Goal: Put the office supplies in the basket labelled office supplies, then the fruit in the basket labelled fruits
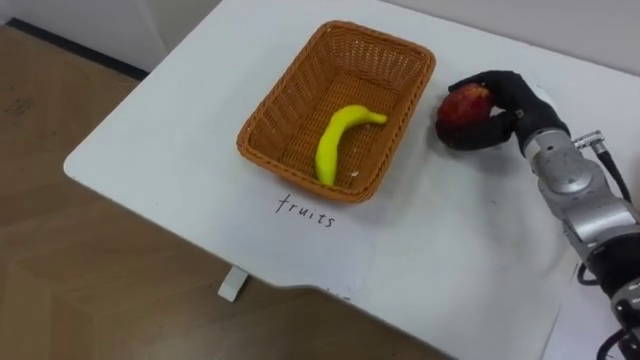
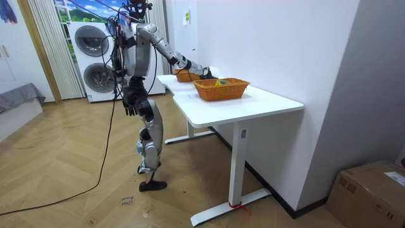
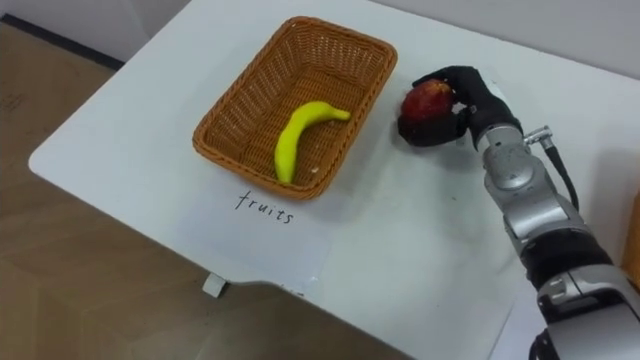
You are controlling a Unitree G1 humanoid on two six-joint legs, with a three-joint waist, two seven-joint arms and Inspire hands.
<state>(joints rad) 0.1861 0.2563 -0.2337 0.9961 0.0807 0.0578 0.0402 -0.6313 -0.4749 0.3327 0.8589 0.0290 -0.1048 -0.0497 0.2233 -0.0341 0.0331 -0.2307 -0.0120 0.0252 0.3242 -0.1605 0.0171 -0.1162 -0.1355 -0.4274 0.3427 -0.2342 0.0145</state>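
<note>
A brown wicker basket [image 1: 262,112] stands on the white table [image 1: 160,150], with the handwritten word "fruits" [image 1: 305,212] in front of it. A yellow banana [image 1: 335,140] lies inside it. Just right of the basket's far corner, my right hand [image 1: 512,100] is shut on a red apple [image 1: 465,103], fingers curled round it low over the tabletop. In the room view my left hand [image 2: 130,101] hangs open at my side, and I stand at the table's far end with the right arm stretched over it.
A second wicker basket [image 2: 185,76] stands on the table beyond the fruit basket [image 2: 221,88] in the room view. The table's near edge [image 1: 300,285] drops to a wooden floor. A washing machine [image 2: 92,60] stands behind me.
</note>
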